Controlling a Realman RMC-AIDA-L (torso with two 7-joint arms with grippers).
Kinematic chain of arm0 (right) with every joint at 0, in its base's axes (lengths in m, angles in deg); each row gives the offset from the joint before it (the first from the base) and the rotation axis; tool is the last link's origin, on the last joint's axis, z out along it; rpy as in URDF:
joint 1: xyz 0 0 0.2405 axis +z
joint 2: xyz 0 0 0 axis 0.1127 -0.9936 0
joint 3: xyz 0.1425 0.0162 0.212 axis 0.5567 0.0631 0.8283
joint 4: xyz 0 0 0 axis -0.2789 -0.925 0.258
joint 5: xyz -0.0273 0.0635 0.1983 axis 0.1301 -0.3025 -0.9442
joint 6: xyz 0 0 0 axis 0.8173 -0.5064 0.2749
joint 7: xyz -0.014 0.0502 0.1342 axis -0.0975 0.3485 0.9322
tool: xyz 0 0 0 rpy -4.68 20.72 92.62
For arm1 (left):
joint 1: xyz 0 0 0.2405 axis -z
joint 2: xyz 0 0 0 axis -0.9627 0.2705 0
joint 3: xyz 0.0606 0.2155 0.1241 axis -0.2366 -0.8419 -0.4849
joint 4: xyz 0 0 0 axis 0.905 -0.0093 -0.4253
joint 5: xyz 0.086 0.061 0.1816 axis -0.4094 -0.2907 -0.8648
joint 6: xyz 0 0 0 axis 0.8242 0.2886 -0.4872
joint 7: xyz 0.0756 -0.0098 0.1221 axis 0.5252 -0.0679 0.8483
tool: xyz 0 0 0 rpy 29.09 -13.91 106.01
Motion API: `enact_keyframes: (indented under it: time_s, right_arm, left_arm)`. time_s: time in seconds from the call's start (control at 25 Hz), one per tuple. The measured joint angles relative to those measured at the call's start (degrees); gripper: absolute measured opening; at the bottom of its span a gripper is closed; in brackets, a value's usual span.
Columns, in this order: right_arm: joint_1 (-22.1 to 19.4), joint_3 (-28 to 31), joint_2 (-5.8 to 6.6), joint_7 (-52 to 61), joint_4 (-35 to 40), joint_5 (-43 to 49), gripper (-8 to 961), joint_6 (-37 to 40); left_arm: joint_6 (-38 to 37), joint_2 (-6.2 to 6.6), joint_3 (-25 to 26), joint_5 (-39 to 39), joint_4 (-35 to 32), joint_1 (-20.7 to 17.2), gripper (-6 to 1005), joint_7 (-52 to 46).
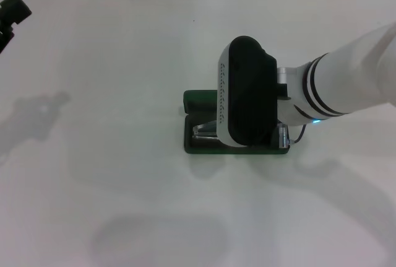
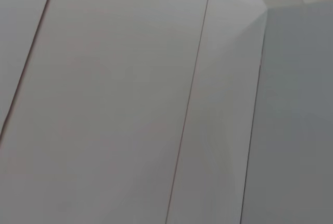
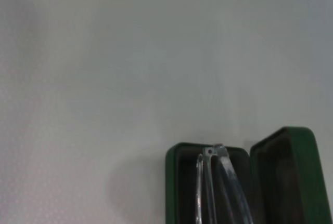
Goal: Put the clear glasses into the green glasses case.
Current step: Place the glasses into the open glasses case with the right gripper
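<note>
White tabletop (image 1: 111, 174) fills the scene, backed by a pale tiled wall. At its middle the green glasses case (image 1: 197, 144) lies open, and the clear glasses (image 3: 216, 185) are seen in the right wrist view standing in or just over its dark-lined tray. Light, thin, slippery and easily bent is how they are judged; a hold on the frame front near a hinge is advised. The right gripper (image 1: 247, 137) is lowered over the case, its fingers hidden, so their state cannot be told. The left gripper (image 1: 11, 13) is parked far off.
</note>
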Motion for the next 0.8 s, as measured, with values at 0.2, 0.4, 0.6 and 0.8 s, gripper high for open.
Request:
enact_keyframes:
  time_s: [0.2,0.4,0.6,0.8]
  right_arm:
    - [0.03,-0.09,0.0,0.7,-0.29,0.86,118,-0.01]
    - [0.03,-0.09,0.0,0.7,-0.6,0.99,117,-0.08]
    - [0.06,-0.09,0.0,0.7,-0.77,1.02,118,-0.44]
    - [0.08,-0.2,0.0,0.7,-0.77,1.03,125,-0.69]
  left_arm:
    - [-0.02,-0.02,-0.11,0.0,0.09,0.12,45,0.07]
    - [-0.03,-0.03,-0.03,0.0,0.11,0.17,45,0.09]
    - [-0.03,-0.1,-0.03,0.0,0.19,0.21,45,0.26]
    - [-0.03,-0.11,-0.04,0.0,0.35,0.16,45,0.38]
